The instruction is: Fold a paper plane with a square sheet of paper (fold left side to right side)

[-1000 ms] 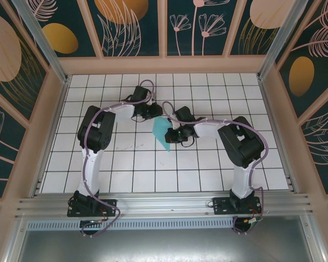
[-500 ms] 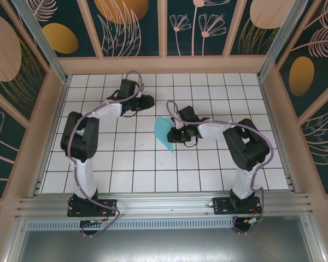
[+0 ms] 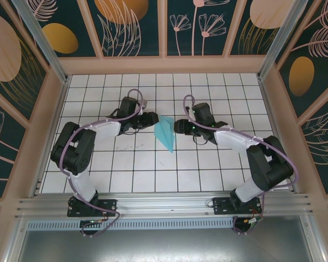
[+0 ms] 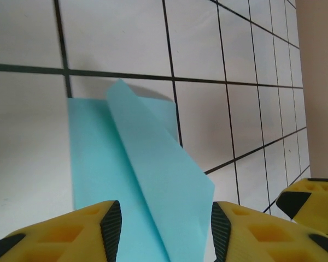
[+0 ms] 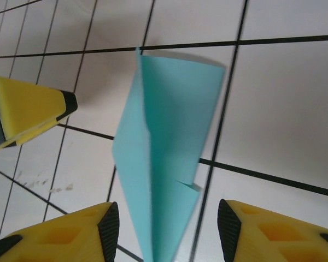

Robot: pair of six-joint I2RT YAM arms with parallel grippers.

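Note:
The square sheet of paper is folded into a slim turquoise paper plane that lies on the white tiled floor, its point toward the near edge. A raised flap shows along its crease in the left wrist view, on the paper plane. My left gripper is just left of its wide end, open; the paper shows below the gap between its jaws, untouched by the pads. My right gripper is close on the other side, also open, with the plane below its spread jaws.
The white grid-tiled floor is enclosed by wooden-framed walls. An aluminium rail carrying both arm bases runs along the near edge. Each wrist view shows a yellow finger of the other gripper.
Both grippers have opened. The right one let go of the paper and backed off to the right. The left swung away toward the back, then returned beside the plane's wide end.

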